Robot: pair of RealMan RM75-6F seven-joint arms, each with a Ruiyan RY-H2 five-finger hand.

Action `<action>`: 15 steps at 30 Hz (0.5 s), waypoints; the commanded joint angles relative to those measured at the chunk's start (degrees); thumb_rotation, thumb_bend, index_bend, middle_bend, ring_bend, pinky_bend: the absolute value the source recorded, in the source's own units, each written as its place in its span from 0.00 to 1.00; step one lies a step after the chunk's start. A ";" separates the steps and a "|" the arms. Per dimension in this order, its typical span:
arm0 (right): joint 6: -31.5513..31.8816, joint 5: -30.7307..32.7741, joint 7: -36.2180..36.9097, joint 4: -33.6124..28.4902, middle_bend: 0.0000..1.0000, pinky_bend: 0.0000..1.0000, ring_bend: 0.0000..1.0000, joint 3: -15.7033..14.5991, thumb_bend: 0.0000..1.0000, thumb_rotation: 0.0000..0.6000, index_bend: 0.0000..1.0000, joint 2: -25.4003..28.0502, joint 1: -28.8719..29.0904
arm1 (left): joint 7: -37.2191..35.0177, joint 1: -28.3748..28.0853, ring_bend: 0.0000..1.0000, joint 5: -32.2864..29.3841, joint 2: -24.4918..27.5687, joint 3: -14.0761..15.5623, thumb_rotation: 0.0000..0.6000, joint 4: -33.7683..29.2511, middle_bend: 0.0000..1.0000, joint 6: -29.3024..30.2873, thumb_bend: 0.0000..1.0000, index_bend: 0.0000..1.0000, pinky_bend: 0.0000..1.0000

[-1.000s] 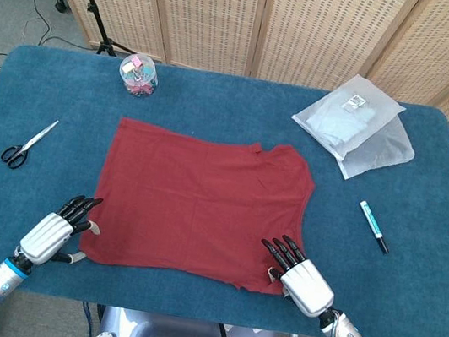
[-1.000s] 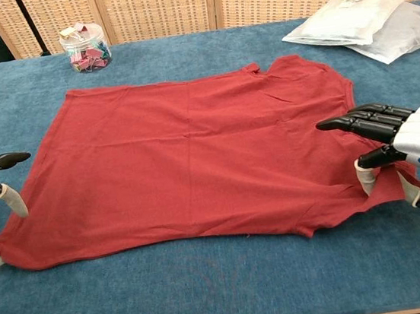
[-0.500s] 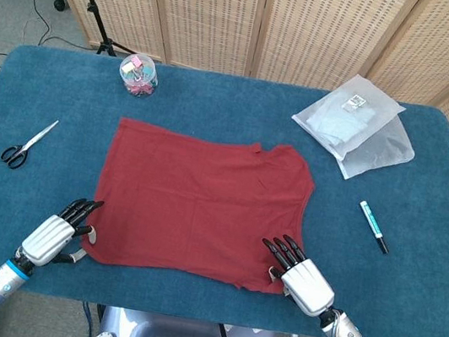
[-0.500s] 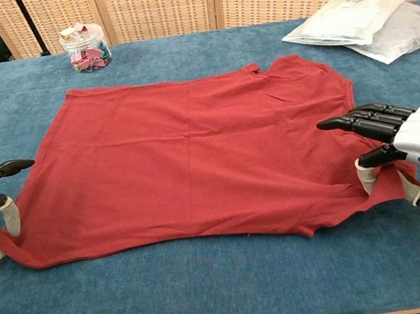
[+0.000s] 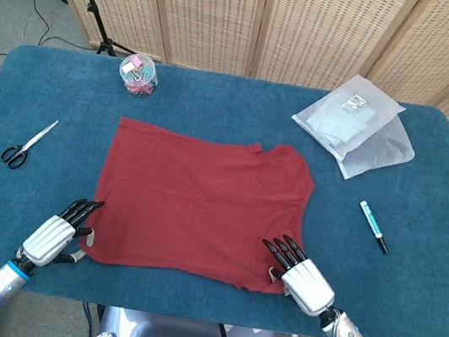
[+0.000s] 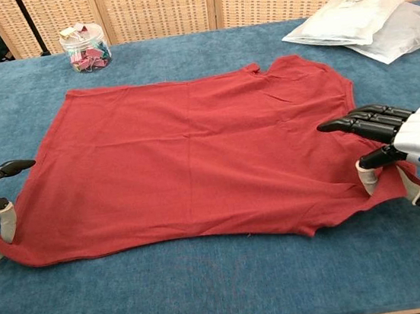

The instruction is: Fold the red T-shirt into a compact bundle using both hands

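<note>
Since earlier the left hand has stayed at the red T-shirt's near-left corner; right hand sits at the near-right corner, both with fingers apart, shirt stretching away widthwise

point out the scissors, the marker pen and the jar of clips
scissors (image 5: 26,146): head view, on the pivot between blades and black handles
marker pen (image 5: 373,225): head view, middle of the barrel
jar of clips (image 6: 84,47): chest view, on the clear wall
</note>
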 commanded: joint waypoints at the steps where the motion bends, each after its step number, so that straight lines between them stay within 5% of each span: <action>1: 0.03 -0.54 0.87 0.07 0.04 0.01 0.00 -0.39 0.88 1.00 0.59 0.17 0.30 | -0.17 0.06 0.00 0.13 -0.11 0.09 1.00 0.21 0.00 0.32 0.51 0.72 0.00; 15: 2.70 -5.23 8.22 -0.83 0.06 0.01 0.00 -4.01 0.88 1.00 0.62 1.97 1.48 | -0.79 1.19 0.00 3.67 2.48 2.40 1.00 -1.38 0.00 6.23 0.52 0.72 0.00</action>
